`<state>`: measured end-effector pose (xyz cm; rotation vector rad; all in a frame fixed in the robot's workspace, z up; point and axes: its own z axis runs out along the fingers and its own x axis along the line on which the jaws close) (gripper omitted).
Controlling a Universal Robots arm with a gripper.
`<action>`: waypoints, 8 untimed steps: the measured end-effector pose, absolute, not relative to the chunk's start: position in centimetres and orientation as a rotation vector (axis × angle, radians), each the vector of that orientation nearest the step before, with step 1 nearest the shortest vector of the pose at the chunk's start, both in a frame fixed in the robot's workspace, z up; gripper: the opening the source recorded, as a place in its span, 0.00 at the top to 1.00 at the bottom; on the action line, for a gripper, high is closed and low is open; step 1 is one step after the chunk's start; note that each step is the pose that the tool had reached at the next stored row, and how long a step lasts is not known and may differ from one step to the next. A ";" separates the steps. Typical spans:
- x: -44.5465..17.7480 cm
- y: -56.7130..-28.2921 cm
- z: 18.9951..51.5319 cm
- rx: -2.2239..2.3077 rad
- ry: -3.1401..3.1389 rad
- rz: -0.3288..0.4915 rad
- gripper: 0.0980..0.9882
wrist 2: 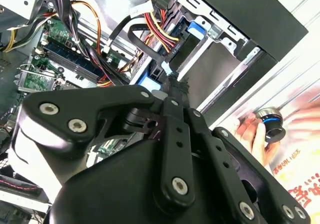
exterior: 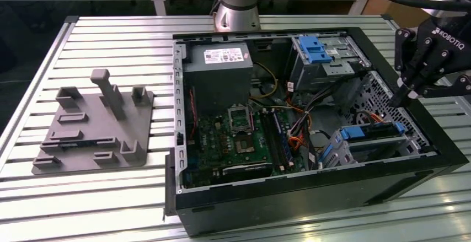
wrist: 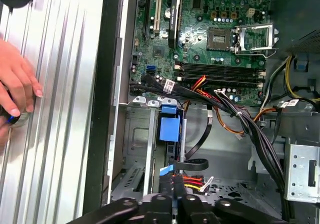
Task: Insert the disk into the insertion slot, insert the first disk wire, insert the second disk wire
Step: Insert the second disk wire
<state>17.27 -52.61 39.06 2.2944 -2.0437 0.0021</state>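
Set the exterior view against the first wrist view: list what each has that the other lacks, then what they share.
Exterior view's own: the grey fixture plate, lying at the exterior view's left of the computer case, and the arm's base behind the case.

First wrist view's own: a person's hand over the slatted table beside the case.

Shared: the table, the case, the motherboard, the wire bundle, the insertion slot with a blue part in it, and the robot's hand near that slot.
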 end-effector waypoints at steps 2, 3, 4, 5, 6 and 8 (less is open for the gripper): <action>17.3 -52.6 39.1 2.294 -2.044 0.002 0.99; 17.3 -52.6 39.1 2.294 -2.044 0.002 0.99; 17.3 -52.6 39.1 2.294 -2.044 0.002 0.99; 17.3 -52.6 39.1 2.294 -2.044 0.002 0.99; 17.3 -52.6 39.1 2.294 -2.044 0.002 0.99; 17.3 -52.6 39.1 2.294 -2.044 0.002 0.99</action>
